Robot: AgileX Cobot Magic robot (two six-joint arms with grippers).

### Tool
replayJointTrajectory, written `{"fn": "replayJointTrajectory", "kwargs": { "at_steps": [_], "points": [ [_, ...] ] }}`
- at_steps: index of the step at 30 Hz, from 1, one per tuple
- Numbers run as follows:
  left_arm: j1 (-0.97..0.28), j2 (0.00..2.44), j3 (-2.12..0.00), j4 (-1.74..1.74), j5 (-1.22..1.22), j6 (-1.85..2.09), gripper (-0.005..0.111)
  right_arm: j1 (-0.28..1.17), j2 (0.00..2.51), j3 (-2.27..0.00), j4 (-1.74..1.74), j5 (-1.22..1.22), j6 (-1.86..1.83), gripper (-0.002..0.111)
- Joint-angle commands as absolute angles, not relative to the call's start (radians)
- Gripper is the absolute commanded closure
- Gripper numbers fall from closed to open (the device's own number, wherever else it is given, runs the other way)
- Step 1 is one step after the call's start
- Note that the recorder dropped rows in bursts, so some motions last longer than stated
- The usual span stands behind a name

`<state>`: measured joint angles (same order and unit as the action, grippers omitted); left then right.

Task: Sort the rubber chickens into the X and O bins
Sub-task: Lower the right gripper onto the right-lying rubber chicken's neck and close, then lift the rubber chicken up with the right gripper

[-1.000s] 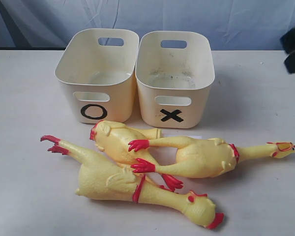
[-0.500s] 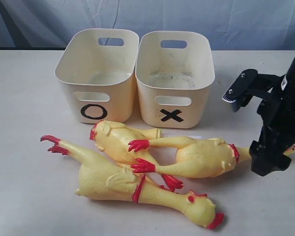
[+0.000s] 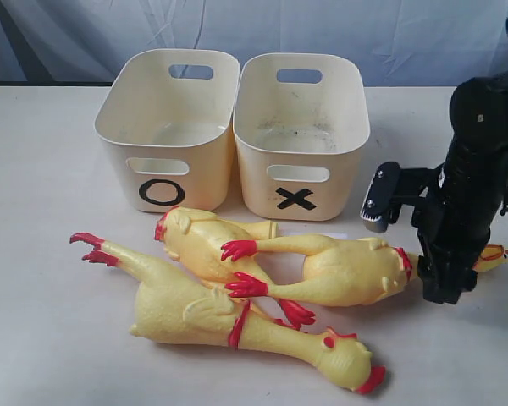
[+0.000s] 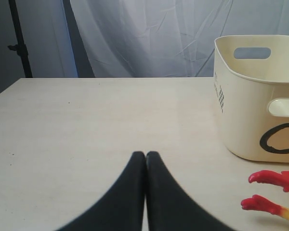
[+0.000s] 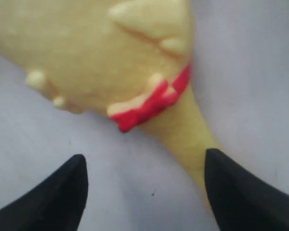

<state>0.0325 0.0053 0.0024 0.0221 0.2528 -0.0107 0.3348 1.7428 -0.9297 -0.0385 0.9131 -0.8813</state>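
Three pale-yellow rubber chickens lie in front of the bins. The right chicken (image 3: 347, 271) points its head (image 3: 489, 254) to the right; a middle chicken (image 3: 199, 241) and a front chicken (image 3: 237, 317) cross beside it. My right gripper (image 3: 445, 289) is down over the right chicken's neck (image 5: 183, 127), just past its red band (image 5: 149, 103). It stands open (image 5: 144, 178), with one finger alongside the neck and nothing gripped. The O bin (image 3: 118, 169) and X bin (image 3: 339, 182) stand side by side, both empty. My left gripper (image 4: 145, 155) is shut and empty, well away from the O bin (image 4: 241, 115).
Red chicken feet (image 4: 269, 180) lie on the table below the O bin in the left wrist view. The white table (image 3: 42, 211) runs wide to the left of the bins. A pale curtain (image 3: 339, 34) hangs behind the table.
My right arm came in from the right edge and dropped leftward onto the right chicken's neck. The chickens and bins have not moved.
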Motion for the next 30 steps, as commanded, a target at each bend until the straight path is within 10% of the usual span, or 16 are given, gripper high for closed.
{"fn": "replayJointTrajectory", "kwargs": {
  "at_steps": [1,4,12,23,30],
  "points": [
    [0.029,0.000,0.000,0.021,0.238,-0.015,0.107,0.340,1.841,-0.928,-0.099,0.906,-0.953,0.043],
    [0.029,0.000,0.000,0.021,0.238,-0.015,0.107,0.340,1.911,-0.928,-0.122,0.910,-0.946,0.049],
    [0.029,0.000,0.000,0.024,0.238,-0.015,0.107,0.340,1.982,-0.928,-0.122,0.902,-0.942,0.109],
    [0.029,0.000,0.000,0.024,0.238,-0.015,0.107,0.340,1.940,-0.928,-0.098,0.951,-0.942,0.106],
    [0.029,0.000,0.000,0.024,0.238,-0.015,0.107,0.340,1.848,-0.928,0.038,0.865,-0.942,0.047]
  ]
}}
